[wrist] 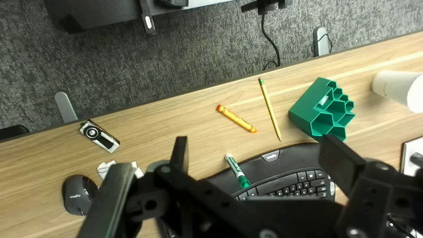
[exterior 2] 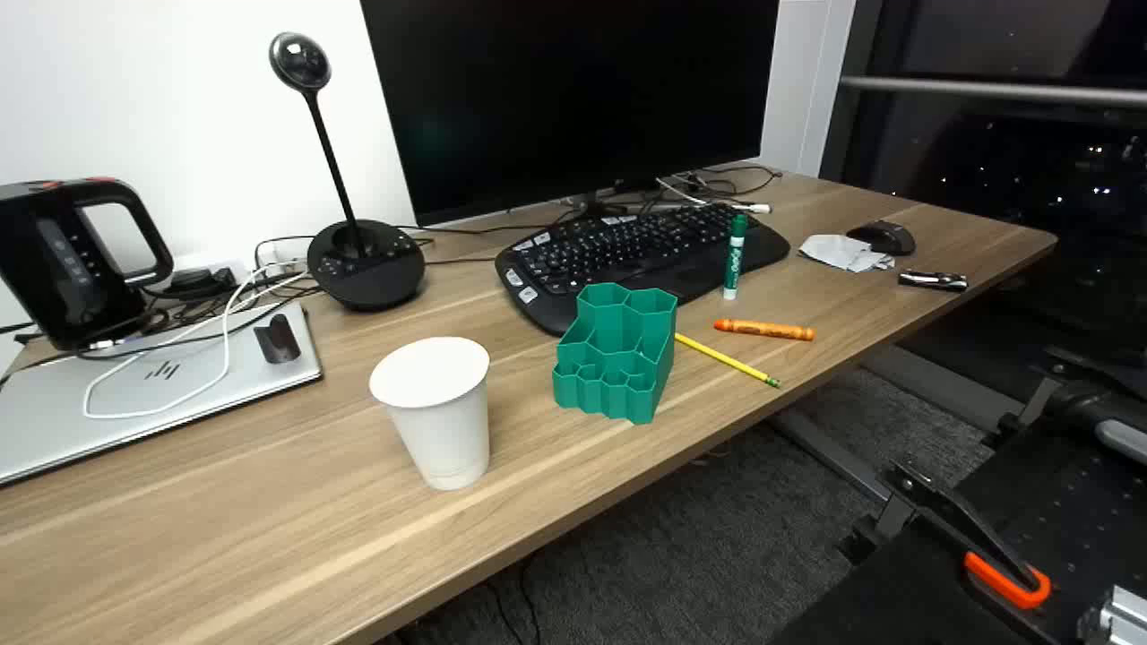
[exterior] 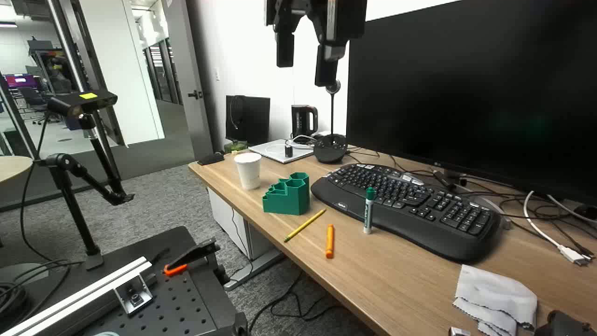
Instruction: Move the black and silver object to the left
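The black and silver object (wrist: 99, 136) lies on the wooden desk at the left of the wrist view, close to the desk's edge. It is a small slim piece with a round dark disc at one end. In an exterior view it (exterior 2: 933, 280) lies at the right near the front edge, and in an exterior view only its tip (exterior: 459, 332) shows at the bottom. My gripper (wrist: 254, 148) is open and empty, with its fingers wide apart. It hangs high above the desk, also seen in an exterior view (exterior: 305, 65), well away from the object.
A white cloth (exterior 2: 847, 253) and a black mouse (exterior 2: 883, 237) lie beside the object. A green marker (exterior: 368, 211) stands upright by the black keyboard (exterior: 410, 205). An orange crayon (wrist: 236, 119), yellow pencil (wrist: 270, 109), green holder (exterior 2: 618, 354), white cup (exterior 2: 439, 412) and large monitor (exterior: 466, 88) are around.
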`<state>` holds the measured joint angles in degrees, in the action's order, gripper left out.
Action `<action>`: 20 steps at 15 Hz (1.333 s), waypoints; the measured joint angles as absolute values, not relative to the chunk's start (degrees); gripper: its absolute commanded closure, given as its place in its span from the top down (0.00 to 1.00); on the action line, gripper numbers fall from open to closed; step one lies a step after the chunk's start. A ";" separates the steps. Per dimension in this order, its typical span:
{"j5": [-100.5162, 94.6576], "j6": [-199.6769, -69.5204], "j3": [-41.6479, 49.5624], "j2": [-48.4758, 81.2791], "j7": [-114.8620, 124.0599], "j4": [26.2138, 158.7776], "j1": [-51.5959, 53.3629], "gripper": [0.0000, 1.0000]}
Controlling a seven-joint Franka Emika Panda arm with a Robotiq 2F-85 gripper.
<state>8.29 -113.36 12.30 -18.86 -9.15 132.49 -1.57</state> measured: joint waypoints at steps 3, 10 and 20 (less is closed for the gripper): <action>8.29 -113.36 12.30 -18.89 -9.15 132.33 -1.57 1.00; 7.74 -114.05 11.89 -18.44 -9.17 132.64 -2.01 1.00; 4.67 -142.59 12.64 6.48 -20.94 129.14 -7.64 1.00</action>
<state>4.67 -142.59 12.64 6.48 -20.94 129.14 -7.64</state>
